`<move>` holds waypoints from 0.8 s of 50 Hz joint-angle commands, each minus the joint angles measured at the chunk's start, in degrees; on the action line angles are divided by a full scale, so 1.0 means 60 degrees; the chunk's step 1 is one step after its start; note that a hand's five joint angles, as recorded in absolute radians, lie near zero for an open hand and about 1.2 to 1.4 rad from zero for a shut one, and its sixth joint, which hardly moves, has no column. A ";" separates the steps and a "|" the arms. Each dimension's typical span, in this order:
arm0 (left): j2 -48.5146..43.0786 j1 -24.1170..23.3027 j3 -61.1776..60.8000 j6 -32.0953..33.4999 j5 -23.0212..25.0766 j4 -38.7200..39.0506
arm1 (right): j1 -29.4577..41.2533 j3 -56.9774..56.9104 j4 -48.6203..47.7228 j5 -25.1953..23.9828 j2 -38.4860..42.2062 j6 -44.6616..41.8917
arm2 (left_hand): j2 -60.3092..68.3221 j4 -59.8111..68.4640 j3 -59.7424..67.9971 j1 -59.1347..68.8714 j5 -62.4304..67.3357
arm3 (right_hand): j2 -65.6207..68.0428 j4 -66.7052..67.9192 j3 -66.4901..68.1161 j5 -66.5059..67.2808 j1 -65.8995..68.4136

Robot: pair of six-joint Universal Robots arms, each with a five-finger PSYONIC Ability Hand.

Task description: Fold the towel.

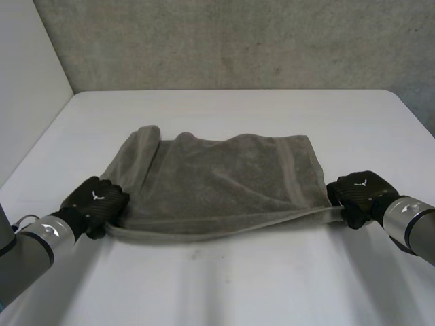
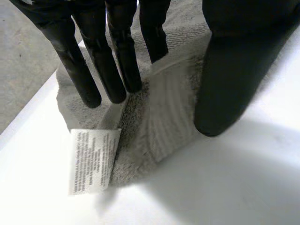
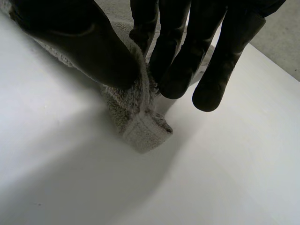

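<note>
A: Where is everything at this moment?

B: The white table [image 1: 224,285] is the biggest thing. The grey towel [image 1: 224,180] lies in its middle, spread wide but with wrinkles, and one far corner is rolled up at the robot's left side.

A: And the hands?

B: The left hand [image 1: 95,197] is at the near left corner and the right hand [image 1: 360,193] is at the near right corner. Each one pinches the cloth between thumb and fingers. In the head view the near edge between them looks stretched and a little above the table.

A: So what is the step, in your opinion?

B: I think it is to carry the near edge over to the far edge. To do it well, both hands should rise together and go forward at the same speed, so that the edge stays straight. The pinch should be firm, because each hand seems to hold only a small piece of cloth.

A: Is there enough room?

B: Yes. Beyond the towel there is free table, and also on both sides. Only the rolled far corner may give an uneven fold.

A: Anything small?

B: A white label [image 2: 91,159] hangs at the left corner, just beside the fingertips.
</note>
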 commanded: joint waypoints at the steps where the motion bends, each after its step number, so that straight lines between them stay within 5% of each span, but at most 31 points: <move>1: 0.0114 0.0371 -0.0082 0.0009 -0.0007 -0.0020 | -0.0026 -0.0033 0.0009 0.0009 0.0015 -0.0025 | -0.0056 -0.0055 -0.0065 -0.0038 -0.0039 | 0.0512 0.0595 0.0554 0.0321 0.0667; 16: 0.0686 0.0929 -0.0507 0.0038 0.0052 -0.0123 | -0.0026 -0.0033 0.0009 0.0038 0.0059 -0.0171 | 0.0644 0.0646 0.0636 0.0663 0.0662 | 0.0512 0.0595 0.0554 0.0321 0.0667; 22: 0.0891 0.0958 -0.0668 0.0023 0.0066 -0.0123 | -0.0026 -0.0033 0.0024 0.0038 0.0045 -0.0171 | 0.3672 0.3674 0.3664 0.3690 0.3689 | 0.0512 0.0595 0.0554 0.0321 0.0667; 24: 0.0949 0.0914 -0.0785 0.0023 0.0052 -0.0079 | -0.0026 -0.0033 0.0009 0.0052 0.0016 -0.0171 | 0.6348 0.6350 0.6340 0.6367 0.6365 | 0.0512 0.0595 0.0554 0.0321 0.0667; 29: 0.1503 0.0929 -0.1005 0.0009 0.0052 -0.0005 | -0.0098 -0.0062 0.0024 0.0053 -0.0175 -0.0171 | 0.6360 0.6361 0.6351 0.6378 0.6377 | 0.0512 0.0595 0.0554 0.0321 0.0667; 40: 0.4431 0.0900 -0.1619 -0.0341 -0.0139 -0.0297 | -0.0348 -0.0487 0.1782 -0.0152 -0.2724 -0.0625 | 0.6360 0.6361 0.6351 0.6378 0.6377 | 0.0512 0.0595 0.0554 0.0321 0.0667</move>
